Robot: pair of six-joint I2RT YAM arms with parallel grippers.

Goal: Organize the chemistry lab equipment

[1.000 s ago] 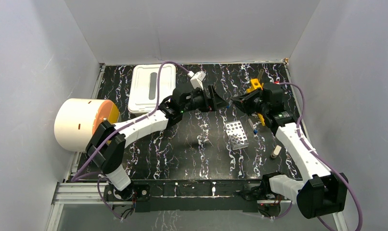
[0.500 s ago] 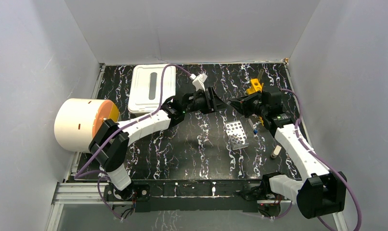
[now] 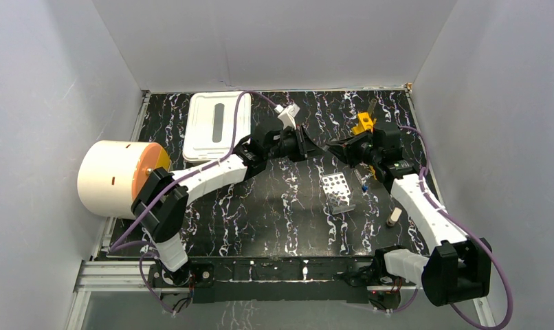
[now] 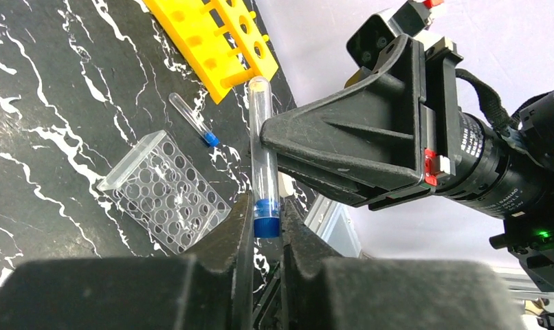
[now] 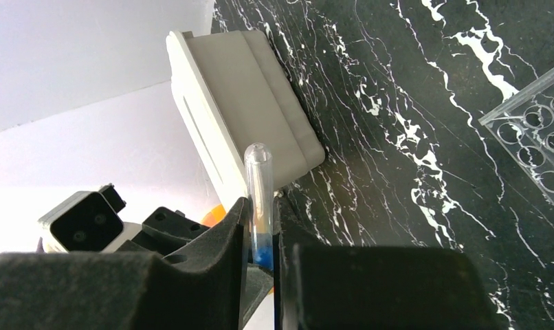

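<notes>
Left gripper [image 4: 266, 206] has reached further toward the right one and clamped down compared to a second ago. Its jaws were wide open then; now the two matte, grainy black pads are pinched tight on the blue cap of the vial [image 4: 263, 151]. The right arm has barely shifted.

Going from the near edge back:

- Table [image 3: 260, 220] is glossy black with white marble veins.
- Plate [image 4: 165, 194] lies flat, nearer to the arm bases than the rack. It's a clear plastic rectangle full of round holes, and it looks silvery from overhead.
- Over the middle of the table the two grippers meet tip to tip, with the vial bridging them up off the surface. It's a slim clear tube with a rounded end.
- Right gripper [image 5: 260, 213] is closed narrow on the clear barrel, its wedge-shaped black fingers squeezing from both sides. So both ends of the tube are gripped at once.
- Spare vial [image 4: 194, 120] lies on its side on the table just beyond the plate. Same clear tube, same blue cap.
- Rack [image 4: 216, 34] sits past that: bright yellow plastic, blocky, with rows of round holes.
- Off to the left is the drum [image 3: 116, 177], a fat cream cylinder on its side with an orange end face.
- Tray [image 3: 218, 126] is at the far left: white, rounded corners, with a dark slot in the lid.
</notes>
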